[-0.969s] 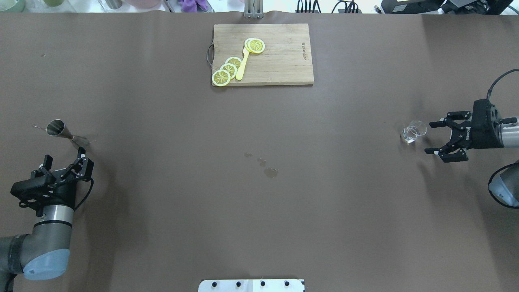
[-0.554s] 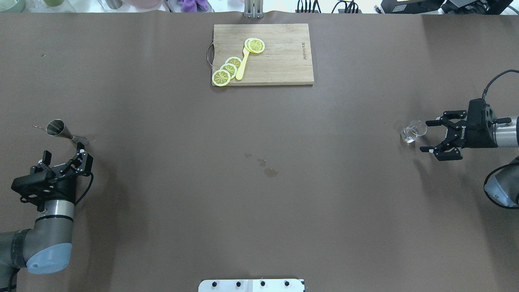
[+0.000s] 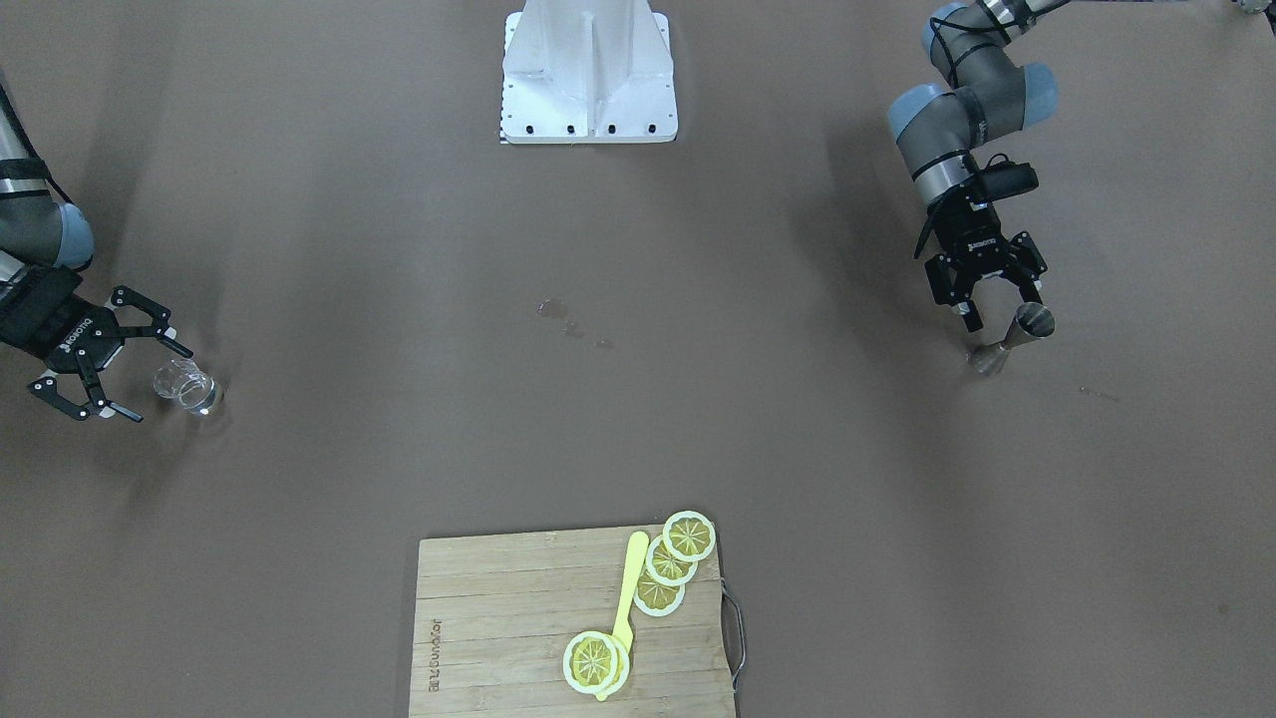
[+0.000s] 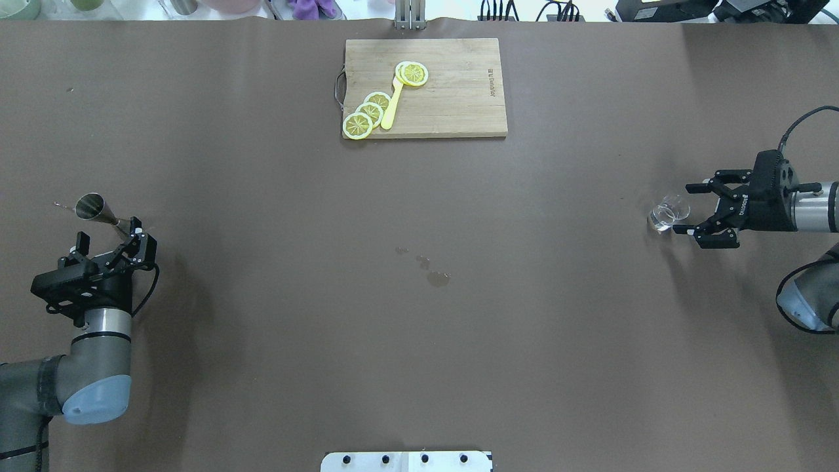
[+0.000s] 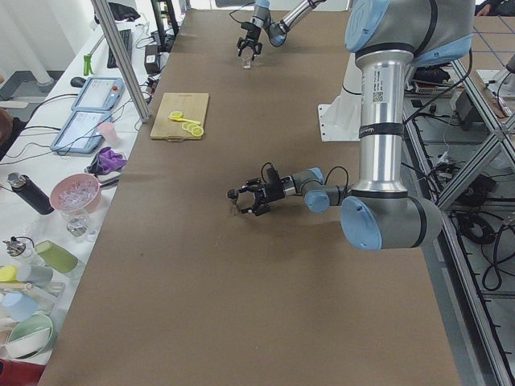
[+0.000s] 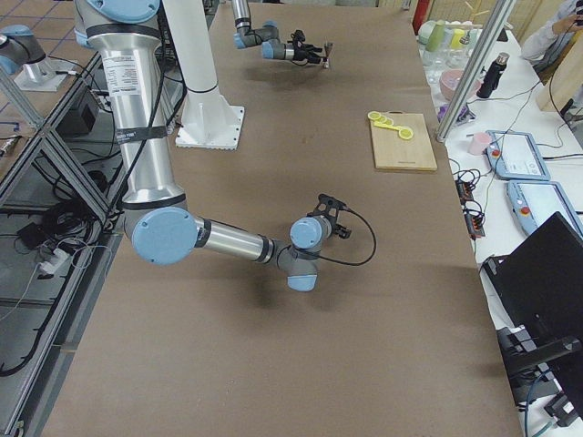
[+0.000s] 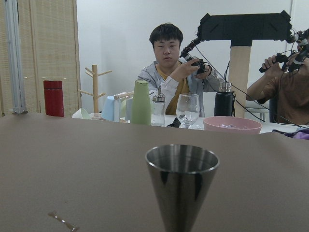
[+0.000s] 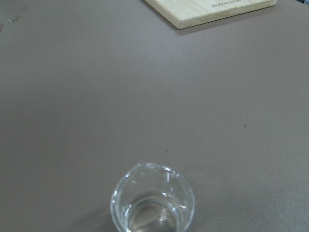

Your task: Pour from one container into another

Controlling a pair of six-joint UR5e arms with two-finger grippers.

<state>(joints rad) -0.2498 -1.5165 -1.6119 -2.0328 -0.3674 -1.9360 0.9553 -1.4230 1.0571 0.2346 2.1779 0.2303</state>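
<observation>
Holding clear liquid: upright glass pitcher (image 8: 152,199)

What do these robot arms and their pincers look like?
Both the left arm and right arm are silver-grey tubes with pale blue caps at the joints. The left pincer and right pincer are black, with two jointed fingers and white lettering on the body. A black cable loops at each wrist.

My left gripper (image 5: 240,201) hangs low over the brown table (image 5: 201,322) beside the jigger (image 5: 233,208) (tiny, hard to make out); my right gripper (image 5: 249,50) is well apart.
</observation>
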